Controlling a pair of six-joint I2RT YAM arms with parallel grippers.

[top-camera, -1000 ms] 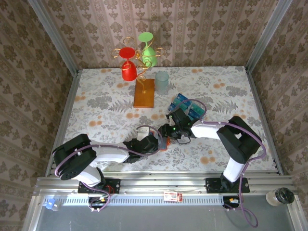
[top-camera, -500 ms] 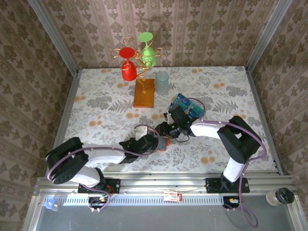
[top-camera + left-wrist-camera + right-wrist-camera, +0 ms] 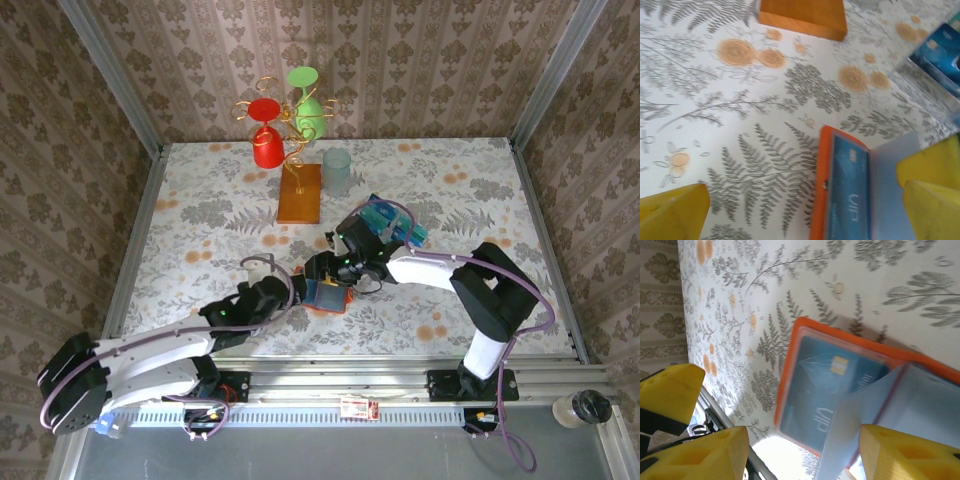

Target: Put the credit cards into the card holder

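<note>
Floral-clothed table, top view: holder lies open, card inside; loose cards beyond it, rightward; left gripper at its left, right gripper over it.
Left wrist: jaws wide apart, straddling holder.
Right wrist: jaws parted, holder's clear flap between.

Damask wallpaper walls, floral tablecloth

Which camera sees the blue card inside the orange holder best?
The right wrist view: the blue card shows its face and chip, nearly whole, inside the card holder. The left wrist view cuts off its lower end. From the top view it is a tiny blue patch.
</note>
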